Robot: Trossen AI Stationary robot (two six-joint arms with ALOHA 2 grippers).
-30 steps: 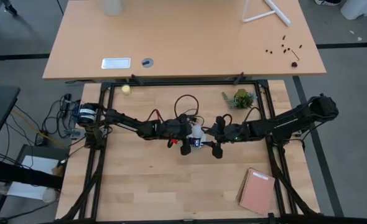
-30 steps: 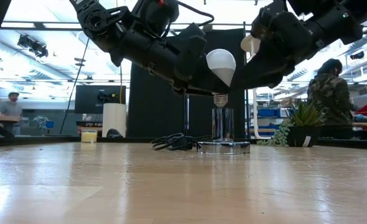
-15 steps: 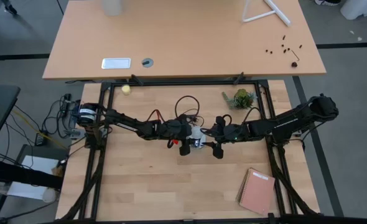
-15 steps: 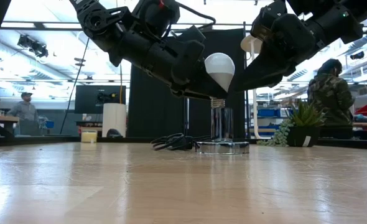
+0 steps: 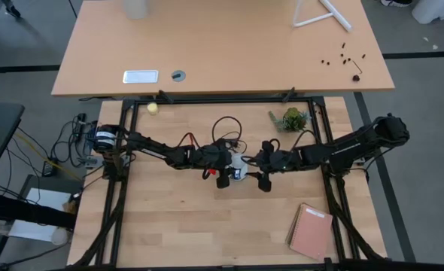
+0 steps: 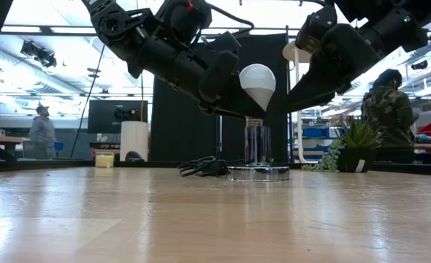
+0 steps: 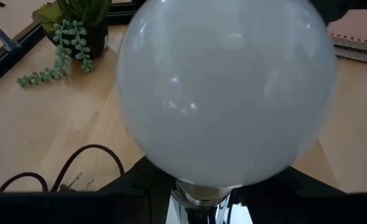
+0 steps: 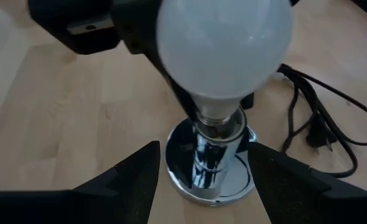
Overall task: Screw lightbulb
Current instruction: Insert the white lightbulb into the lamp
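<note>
The white lightbulb [image 6: 258, 79] stands globe up, slightly tilted, with its grey base at the top of the chrome socket post [image 6: 253, 145]. The post rises from the round silver disc [image 6: 258, 173] near the table's middle. My left gripper [image 5: 229, 162] comes from the table's left and is shut on the bulb [image 7: 227, 87]. My right gripper [image 5: 254, 162] is open on the bulb's right. In the right wrist view its fingers [image 8: 129, 177] stand wide on either side of the socket post [image 8: 211, 149] and touch nothing. My left gripper pinches the bulb's narrowing lower part [image 7: 166, 169], just above the neck, between its two fingers. The fingers come slanting down from the table's left. The bulb sits globe up, and its base meets the socket's top [image 6: 253, 120].
The socket's black cord [image 5: 223, 128] loops toward the far edge. A small potted plant [image 5: 291, 119] stands at the far right and a pink notebook [image 5: 311, 230] lies at the near right. A yellowish candle stands at the far left. A person [image 6: 380, 109] stands beyond the table.
My left gripper has moved down with the bulb. The grey screw base hung clear above the socket post and now sits at the post's top.
</note>
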